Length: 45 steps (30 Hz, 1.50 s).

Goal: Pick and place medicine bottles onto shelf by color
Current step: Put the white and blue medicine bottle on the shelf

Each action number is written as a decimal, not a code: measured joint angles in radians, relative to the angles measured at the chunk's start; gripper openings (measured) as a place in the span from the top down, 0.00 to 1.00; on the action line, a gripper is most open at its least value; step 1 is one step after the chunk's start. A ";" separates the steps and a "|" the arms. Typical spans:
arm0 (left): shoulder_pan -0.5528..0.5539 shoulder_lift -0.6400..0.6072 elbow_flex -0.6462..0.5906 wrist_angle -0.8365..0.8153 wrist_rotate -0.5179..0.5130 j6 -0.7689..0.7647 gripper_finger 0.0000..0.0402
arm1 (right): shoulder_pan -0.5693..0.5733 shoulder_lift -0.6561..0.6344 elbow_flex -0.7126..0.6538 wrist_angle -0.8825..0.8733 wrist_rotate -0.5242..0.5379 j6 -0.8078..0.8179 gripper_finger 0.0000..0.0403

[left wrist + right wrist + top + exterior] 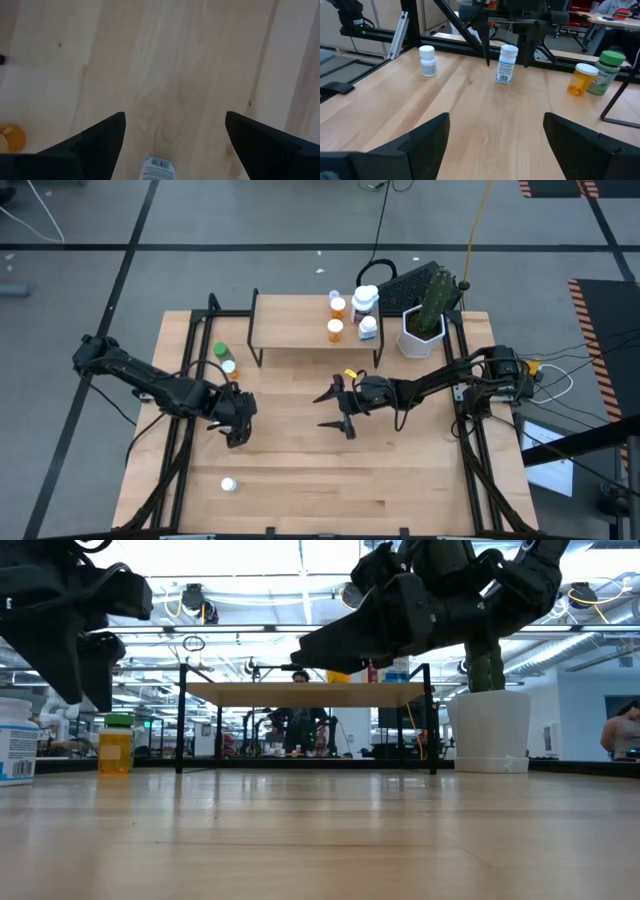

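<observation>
The light-wood shelf (300,325) stands at the table's far side. On its right end stand two orange bottles (336,307) and two white ones (366,300). A green bottle (220,352) and an orange one (229,367) stand on the table left of the shelf. My left gripper (236,430) points down, open, beside a white bottle (507,64). Its fingers (485,47) are to the right of the cap without touching it. Another white bottle (229,483) stands near the front edge. My right gripper (335,405) hovers open and level at mid-table, holding nothing.
A white hexagonal pot with a cactus (422,330) stands right of the shelf, with a dark keyboard-like object (410,285) behind it. Black frame rails (170,450) run along both table sides. Bare tabletop (380,480) lies at the near right.
</observation>
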 joint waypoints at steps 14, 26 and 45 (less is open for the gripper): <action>0.013 0.000 0.000 -0.202 0.037 -0.025 0.14 | 0.000 0.000 0.000 0.001 0.002 0.024 0.22; 0.008 0.000 -0.010 -0.272 0.087 -0.021 0.14 | 0.013 0.000 0.000 0.001 0.002 0.074 0.22; 0.009 0.000 -0.163 -0.149 0.182 -0.041 0.53 | 0.017 0.000 0.000 0.011 0.002 0.049 0.22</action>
